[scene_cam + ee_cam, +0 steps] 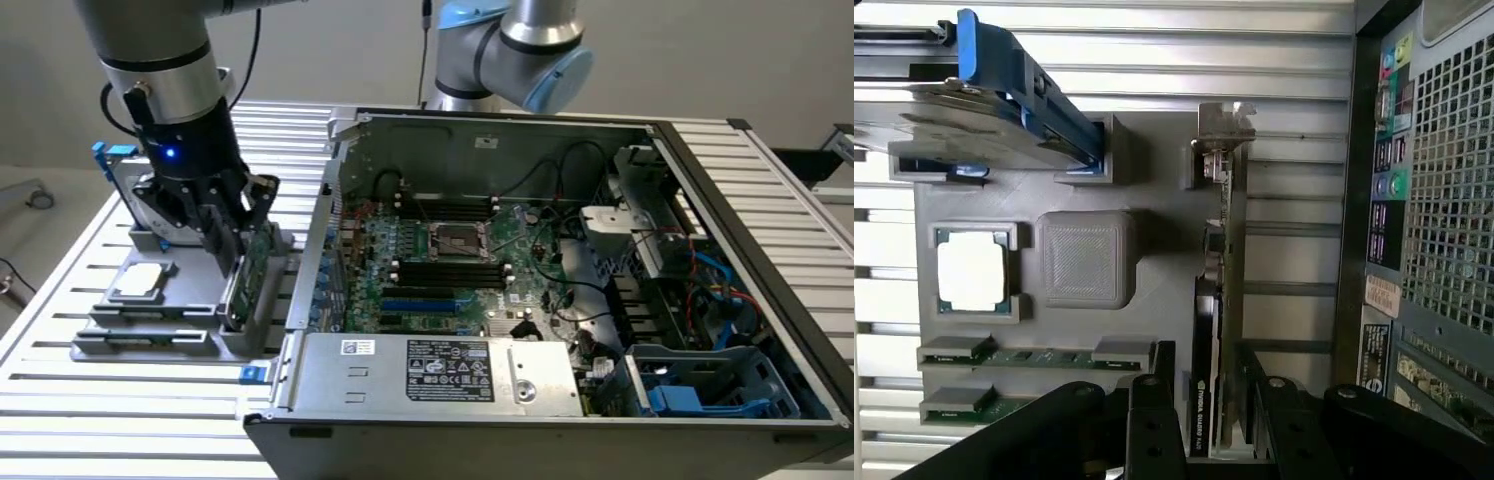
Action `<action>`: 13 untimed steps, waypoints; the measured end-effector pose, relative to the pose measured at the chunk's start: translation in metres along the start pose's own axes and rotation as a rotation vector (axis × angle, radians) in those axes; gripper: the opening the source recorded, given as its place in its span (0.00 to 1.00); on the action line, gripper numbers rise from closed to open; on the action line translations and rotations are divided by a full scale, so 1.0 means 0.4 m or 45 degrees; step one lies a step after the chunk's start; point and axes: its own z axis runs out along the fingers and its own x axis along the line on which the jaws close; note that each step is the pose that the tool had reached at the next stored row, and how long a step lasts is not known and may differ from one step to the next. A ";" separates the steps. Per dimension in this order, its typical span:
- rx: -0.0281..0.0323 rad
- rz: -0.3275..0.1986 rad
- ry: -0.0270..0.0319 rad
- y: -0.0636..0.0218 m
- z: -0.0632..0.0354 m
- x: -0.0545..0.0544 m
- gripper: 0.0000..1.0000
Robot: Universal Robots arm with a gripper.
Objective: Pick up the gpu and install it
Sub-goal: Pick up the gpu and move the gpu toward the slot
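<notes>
Exterior view: gripper (240, 235) directly above gpu (254, 280), standing on edge in grey holder (147, 340) at 9 o'clock of computer case (441, 445), long axis running 12 to 6 o'clock. Wrist view: fingers (1154, 425) spread, one flanking each face of the card, apparently not yet pinching.

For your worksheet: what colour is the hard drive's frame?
The frame is blue, clearest in the wrist view.
</notes>
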 end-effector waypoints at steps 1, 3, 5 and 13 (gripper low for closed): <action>0.0006 0.000 -0.0018 0.000 0.004 0.000 0.36; 0.0026 0.000 -0.0067 -0.001 0.011 -0.001 0.36; 0.0038 0.000 -0.0106 -0.001 0.019 -0.001 0.36; 0.0183 0.000 -0.0160 -0.001 0.050 -0.002 0.36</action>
